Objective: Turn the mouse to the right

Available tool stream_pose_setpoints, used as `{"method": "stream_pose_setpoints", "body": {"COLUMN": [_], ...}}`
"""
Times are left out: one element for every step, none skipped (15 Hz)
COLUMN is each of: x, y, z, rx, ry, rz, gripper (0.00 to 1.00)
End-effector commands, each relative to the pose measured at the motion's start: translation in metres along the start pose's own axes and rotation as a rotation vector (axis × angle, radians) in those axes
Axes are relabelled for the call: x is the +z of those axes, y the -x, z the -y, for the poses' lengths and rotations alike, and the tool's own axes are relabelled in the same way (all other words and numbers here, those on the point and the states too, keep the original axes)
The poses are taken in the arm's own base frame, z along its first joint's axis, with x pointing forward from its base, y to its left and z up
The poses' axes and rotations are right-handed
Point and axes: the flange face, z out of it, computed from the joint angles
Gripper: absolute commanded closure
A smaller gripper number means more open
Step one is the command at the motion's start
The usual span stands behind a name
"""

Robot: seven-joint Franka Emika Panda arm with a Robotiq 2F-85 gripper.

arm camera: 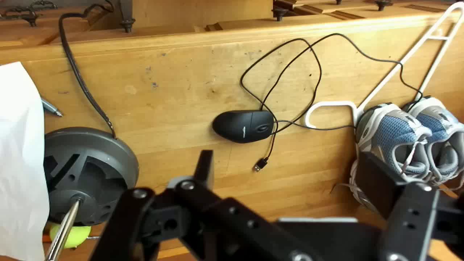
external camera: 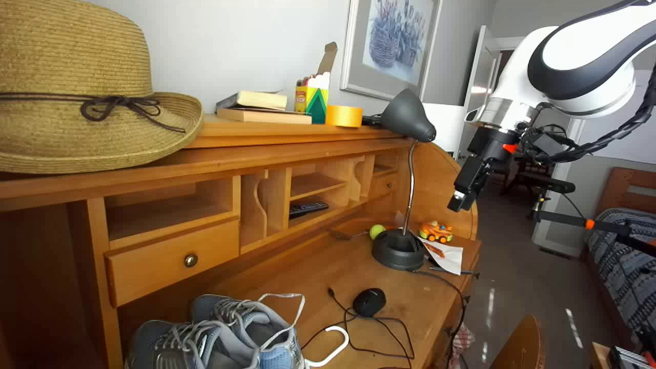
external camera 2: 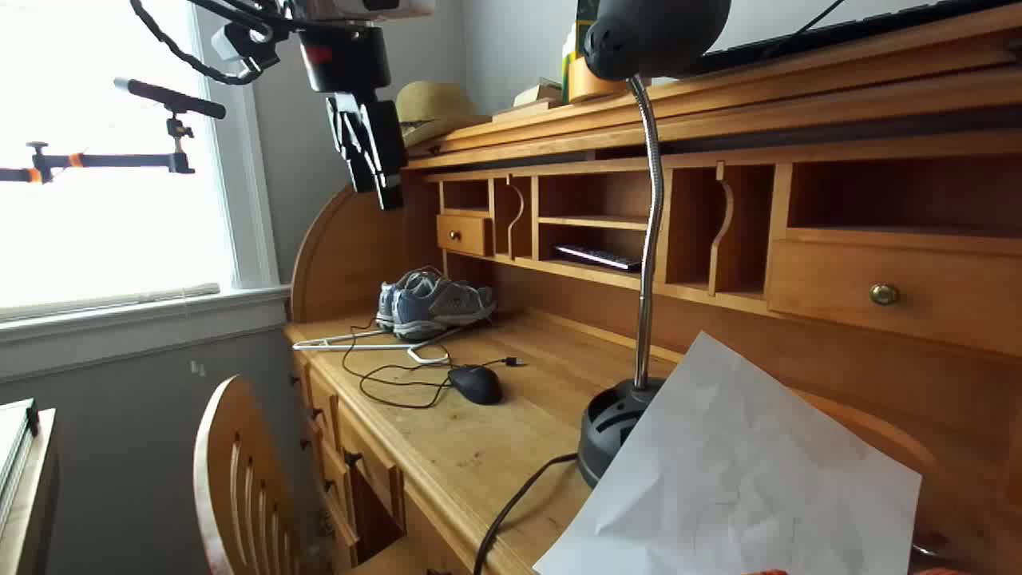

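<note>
The black mouse lies flat on the wooden desk and shows in both exterior views (external camera: 369, 302) (external camera 2: 477, 384) and in the wrist view (arm camera: 244, 126). In the wrist view its scroll-wheel end points right, toward the sneakers, and its rounded back points left, toward the lamp. Its thin cable (arm camera: 317, 78) loops beside it, with the USB plug (arm camera: 260, 165) close by. My gripper is in the air well above the desk in both exterior views (external camera: 461, 202) (external camera 2: 377, 198). In the wrist view my gripper (arm camera: 293, 172) is open, with nothing between its fingers.
The lamp base (arm camera: 125, 163) stands left of the mouse in the wrist view, its neck (external camera 2: 651, 239) rising high. Grey-blue sneakers (arm camera: 395, 127) and a white hanger (arm camera: 331, 103) lie right. White paper (external camera 2: 742, 471), a toy car (external camera: 435, 231) and a chair (external camera 2: 239, 471) are near.
</note>
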Motion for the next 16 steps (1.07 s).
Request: {"method": "stream_pose_setpoints", "body": {"x": [0.000,0.000,0.000,0.000,0.000,0.000,0.005,0.013,0.018,0.024,0.030,0.037,0.043,0.049,0.058,0.066], "y": [0.000,0.000,0.000,0.000,0.000,0.000,-0.005,-0.009,-0.012,-0.016,-0.021,-0.025,-0.029,-0.033,-0.038,-0.042], "z": [0.000,0.000,0.000,0.000,0.000,0.000,-0.006,-0.011,-0.014,-0.019,-0.023,-0.029,-0.035,-0.041,-0.047,-0.049], "rx": [0.000,0.000,0.000,0.000,0.000,0.000,-0.027,-0.115,-0.171,-0.222,-0.276,-0.328,-0.384,-0.437,-0.489,-0.542], "ry": [0.000,0.000,0.000,0.000,0.000,0.000,0.029,0.030,0.018,0.005,-0.010,-0.015,-0.021,-0.028,-0.039,-0.048], "rz": [0.001,0.001,0.001,0.001,0.001,0.001,0.035,0.077,0.090,0.098,0.099,0.117,0.124,0.136,0.150,0.160], "gripper": [0.00,0.00,0.00,0.00,0.00,0.00,0.00,0.00,0.00,0.00,0.00,0.00,0.00,0.00,0.00,0.00]}}
